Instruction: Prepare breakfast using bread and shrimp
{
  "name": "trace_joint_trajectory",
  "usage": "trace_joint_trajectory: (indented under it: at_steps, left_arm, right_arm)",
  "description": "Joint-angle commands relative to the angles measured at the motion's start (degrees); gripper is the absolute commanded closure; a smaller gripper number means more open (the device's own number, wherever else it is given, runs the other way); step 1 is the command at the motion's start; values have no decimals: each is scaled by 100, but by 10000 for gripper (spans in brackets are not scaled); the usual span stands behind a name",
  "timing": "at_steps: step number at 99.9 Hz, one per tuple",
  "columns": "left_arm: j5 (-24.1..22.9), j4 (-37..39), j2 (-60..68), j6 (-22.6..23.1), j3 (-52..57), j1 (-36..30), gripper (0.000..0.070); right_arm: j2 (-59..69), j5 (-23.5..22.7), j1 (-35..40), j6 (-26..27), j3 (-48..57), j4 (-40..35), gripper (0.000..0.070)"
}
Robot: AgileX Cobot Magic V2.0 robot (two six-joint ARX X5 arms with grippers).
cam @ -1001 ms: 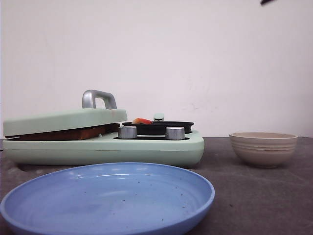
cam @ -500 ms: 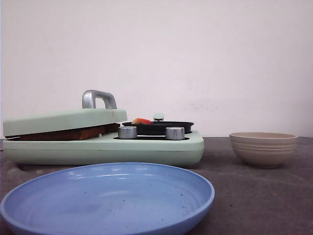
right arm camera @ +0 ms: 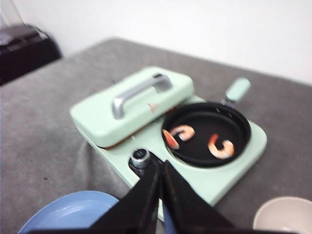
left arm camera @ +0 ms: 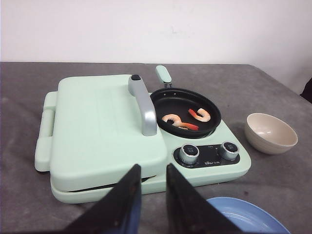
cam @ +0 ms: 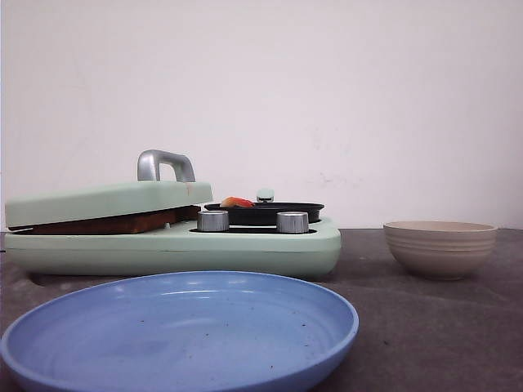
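I see two shrimp (left arm camera: 184, 119) in the black pan (left arm camera: 210, 109) — bread (cam: 106, 223) under the green lid (left arm camera: 97, 124). Left pincer (left arm camera: 152, 195) narrow; right pincer (right arm camera: 161, 187) closed, empty.

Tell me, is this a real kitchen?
Probably not: it looks like a practice table. A mint-green breakfast maker, a blue plate and a beige bowl sit on a plain grey tabletop by a bare white wall.

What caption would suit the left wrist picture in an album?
Two shrimp in the black pan beside the closed mint-green press lid, the left gripper hovering slightly open above.
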Motion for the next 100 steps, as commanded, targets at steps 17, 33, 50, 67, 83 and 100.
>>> trace_joint_trajectory:
  at_steps: [17, 33, 50, 67, 83, 100]
  left_arm:
    - [149, 227, -13, 142, -155, -15, 690]
    - [146, 575, -203, 37, -629, -15, 690]
    - [76, 791, -586, -210, -1220, -15, 689]
    - [-114, 555, -1008, -483, -1567, -15, 689]
    - [-509, 525, -1198, -717, -1578, -15, 682]
    - [-503, 481, -1200, -1257, -1578, -15, 675]
  right_arm:
    - [-944, 623, 334, 319, -1058, 162, 700]
    - [-1537, 778, 365, 457, -1707, 138, 700]
    - [-2098, 848, 367, 531, -2240, 7, 700]
    - [-2564, 881, 367, 542, -2452, -476, 700]
    - [-2822, 979, 367, 527, -2463, -761, 700]
    - [-2846, 1161, 367, 560, -2463, -752, 700]
